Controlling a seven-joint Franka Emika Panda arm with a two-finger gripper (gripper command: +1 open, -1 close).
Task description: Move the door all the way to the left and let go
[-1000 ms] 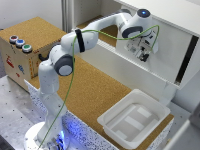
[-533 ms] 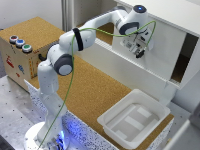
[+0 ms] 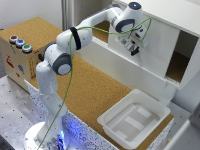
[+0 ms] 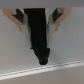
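Note:
The door (image 3: 159, 47) is a flat white panel standing in the cabinet's upper track, with an open cork-floored bay (image 3: 176, 67) at the exterior view's right of it. My gripper (image 3: 132, 46) is pressed against the door's face. In the wrist view the white door (image 4: 67, 50) fills the picture. My gripper (image 4: 39, 21) has its two fingers (image 4: 20, 20) closed on either side of a dark handle bar (image 4: 39, 42) on the door.
The low white cabinet front wall (image 3: 115, 67) runs below the door. A white plastic tray (image 3: 150, 102) sits on the cork table (image 3: 90, 87) in front. A brown box (image 3: 15, 62) with coloured buttons stands at the exterior view's left.
My gripper has moved toward the exterior view's left, and the door has slid the same way with it, widening the open bay at the right.

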